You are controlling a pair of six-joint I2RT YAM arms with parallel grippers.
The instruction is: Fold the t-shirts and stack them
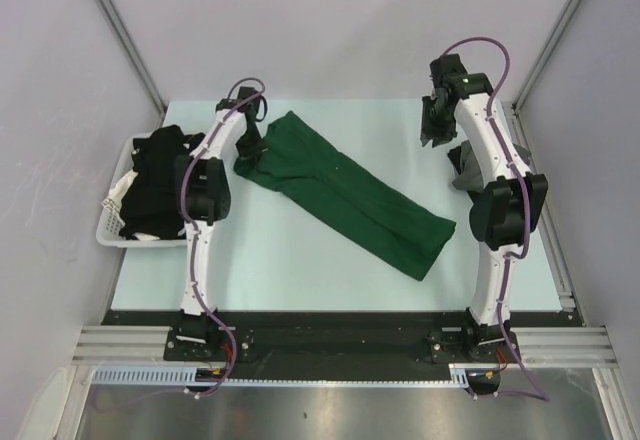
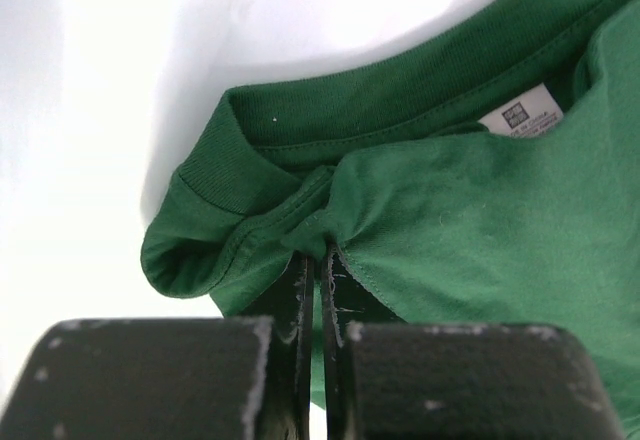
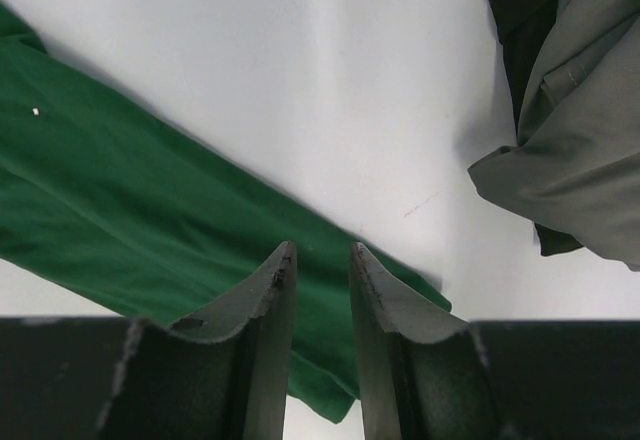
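A dark green t-shirt (image 1: 350, 195) lies folded into a long strip, running diagonally across the table. My left gripper (image 1: 248, 145) sits at its upper left end. In the left wrist view this gripper (image 2: 318, 250) is shut on a pinch of green fabric (image 2: 470, 220) just below the collar, near the white neck label (image 2: 520, 118). My right gripper (image 1: 435, 130) hangs above the back right of the table. Its jaws (image 3: 322, 250) stand open with nothing between them, over the green shirt's edge (image 3: 150, 210). A grey t-shirt (image 3: 580, 140) lies crumpled at the right, a black one beneath it.
A white slatted basket (image 1: 110, 225) at the table's left edge holds black t-shirts (image 1: 155, 180). The grey shirt (image 1: 462, 165) lies partly behind the right arm. Grey walls close in on the left, the back and the right.
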